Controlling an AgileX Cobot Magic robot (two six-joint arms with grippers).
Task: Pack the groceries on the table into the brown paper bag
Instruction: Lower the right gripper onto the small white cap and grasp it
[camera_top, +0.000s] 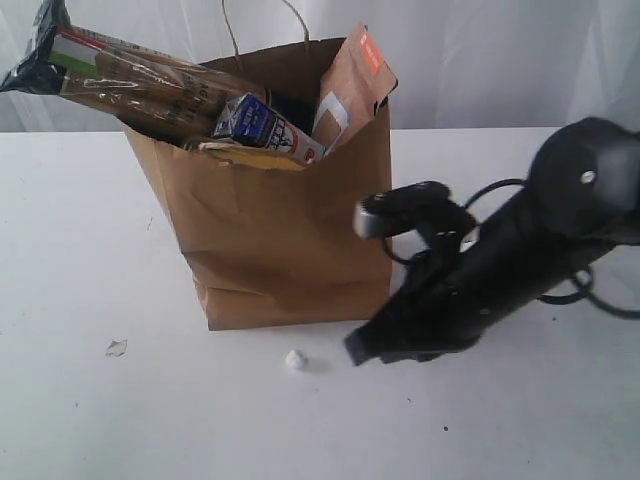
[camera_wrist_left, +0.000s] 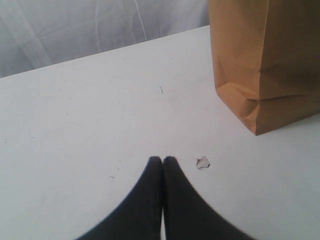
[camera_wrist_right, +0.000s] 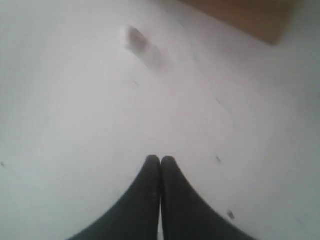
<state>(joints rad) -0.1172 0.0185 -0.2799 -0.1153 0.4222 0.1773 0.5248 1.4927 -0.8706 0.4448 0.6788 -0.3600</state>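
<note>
Beside brown paper bag (camera_top: 280, 240), right arm (camera_top: 500, 270) slants low over table (camera_top: 80, 250); right gripper (camera_wrist_right: 160, 159), left gripper (camera_wrist_left: 162, 159) closed, empty.

Groceries (camera_top: 262, 125) inside upright brown paper bag (camera_top: 285, 235)

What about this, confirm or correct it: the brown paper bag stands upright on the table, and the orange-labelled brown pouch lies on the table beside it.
Wrong on the pouch. The brown paper bag does stand upright on the table, but the orange-labelled brown pouch sticks out of the bag's top, as the exterior view shows.
</note>
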